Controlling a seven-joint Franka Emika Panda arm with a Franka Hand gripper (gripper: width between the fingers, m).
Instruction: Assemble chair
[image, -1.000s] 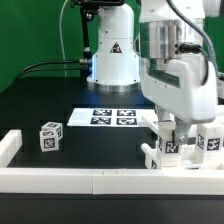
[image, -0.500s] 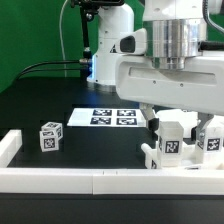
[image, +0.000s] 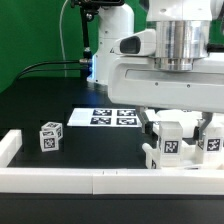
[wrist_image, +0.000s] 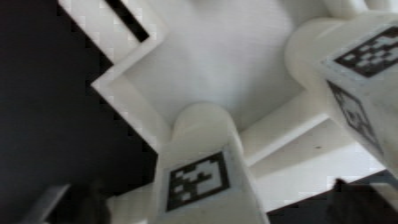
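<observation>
Now the half-built chair (image: 170, 143) stands at the exterior view's right, on the black table (image: 90, 150) just behind the front border rail (image: 100, 180), with another tagged white piece (image: 211, 141) close on its right. From the wrist camera I can see one tagged leg (wrist_image: 201, 150) rising in front of a flat panel (wrist_image: 214, 60).

The gripper (image: 176, 126) hangs right over that leg with its jaws spread wide. The 2 dark fingertips (wrist_image: 361, 198) sit far out on either side of the leg, with a gap on both sides, and they hold nothing.

1 second ago the hand was at the same height over this piece with its jaws less wide. Since then it has opened wider, and the white top of the piece shows below it. The arm (image: 170, 65) now fills far more of the upper right than it did then. Since half a second ago it has hardly shifted.

Further out, the loose tagged block (image: 50, 135) at the exterior view's left and the marker board (image: 110, 117) in the middle lie where they were.
</observation>
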